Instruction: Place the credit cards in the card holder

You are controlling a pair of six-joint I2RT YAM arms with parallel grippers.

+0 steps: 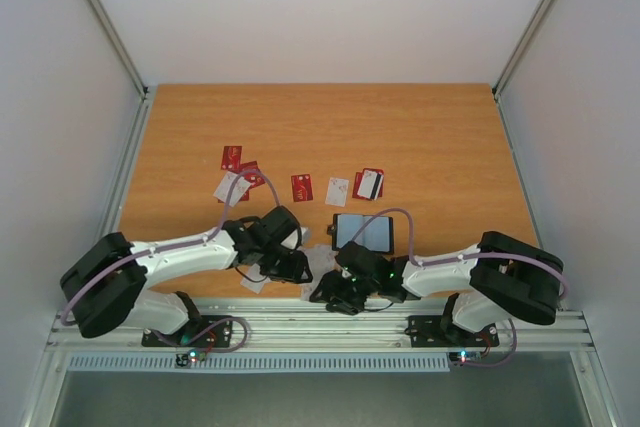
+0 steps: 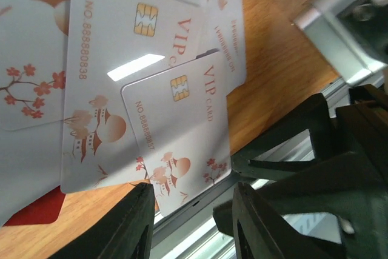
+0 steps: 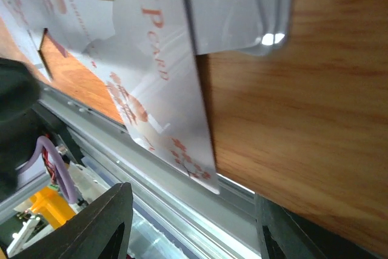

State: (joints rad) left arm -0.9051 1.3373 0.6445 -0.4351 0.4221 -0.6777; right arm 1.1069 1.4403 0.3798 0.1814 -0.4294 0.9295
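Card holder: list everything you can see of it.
The card holder is a small black rectangle with a pale bluish-grey face up, seemingly open. It lies flat on the wooden table, right of centre, just beyond the right end effector. No card is on it; the nearest cards lie right beside its left edge, under the grippers. The right arm's purple cable arcs over it. Neither wrist view shows it.

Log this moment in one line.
left gripper: open, over white cards | right gripper: open, at same cards | card holder: untouched

Bright, even; glare on card [image 2: 124, 71]; close-ups soft.
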